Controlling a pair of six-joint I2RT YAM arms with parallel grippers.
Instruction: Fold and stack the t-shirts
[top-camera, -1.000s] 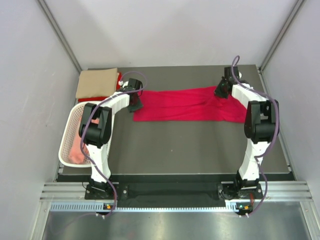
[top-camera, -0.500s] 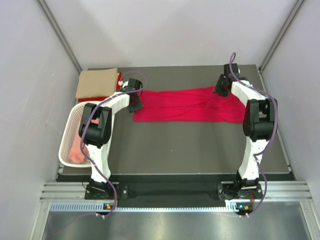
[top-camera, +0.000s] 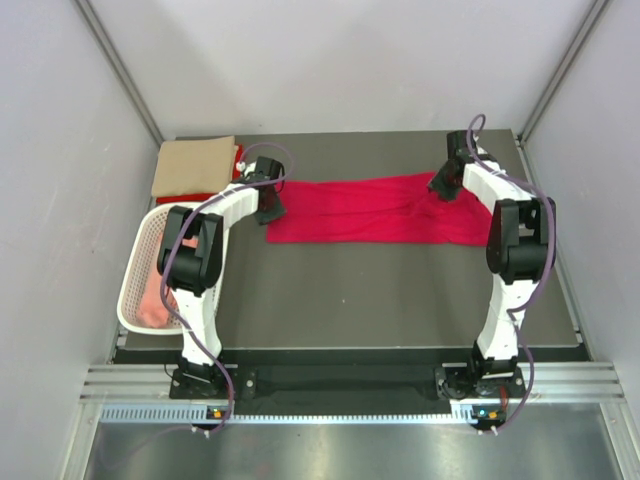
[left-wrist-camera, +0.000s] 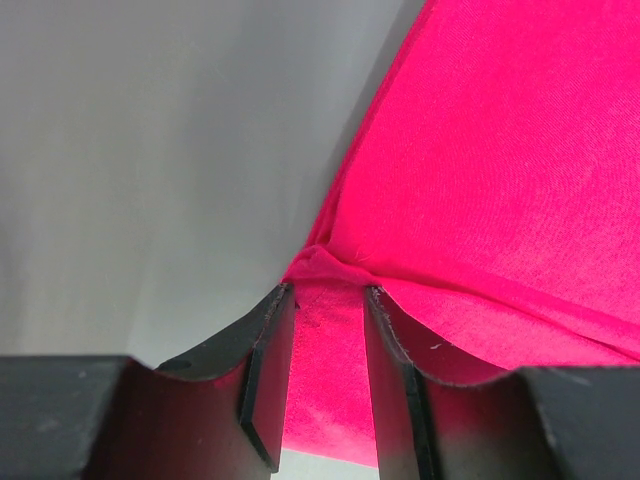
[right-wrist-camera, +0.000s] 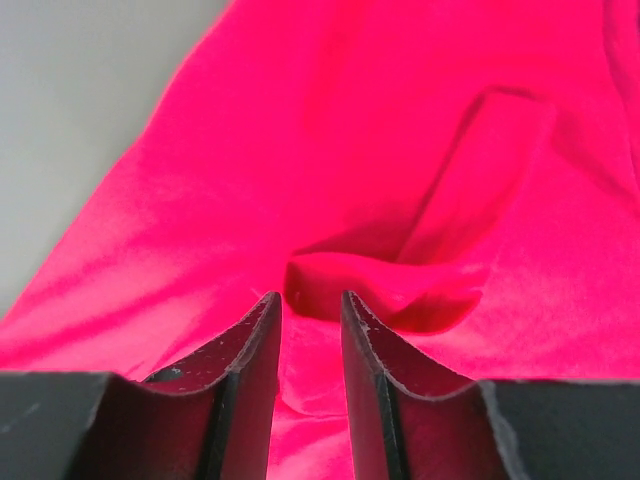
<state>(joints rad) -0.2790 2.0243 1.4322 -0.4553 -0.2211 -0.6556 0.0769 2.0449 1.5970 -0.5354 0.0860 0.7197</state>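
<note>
Right now red shirt (top-camera: 375, 212) lies stretched flat across the counter (top-camera: 350, 290). Left claw (left-wrist-camera: 320, 300) is part open at its corner; right claw (right-wrist-camera: 310, 305) sits part open over a ridge, w/ no grip seen. Risk: right misses, so cloth drags lopsided.

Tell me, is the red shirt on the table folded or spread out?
Partly folded: the red shirt lies as a long, narrow band across the table.

pink shirt (top-camera: 152, 305) mostly hidden in basket (top-camera: 133, 285), perhaps crumpled
</note>
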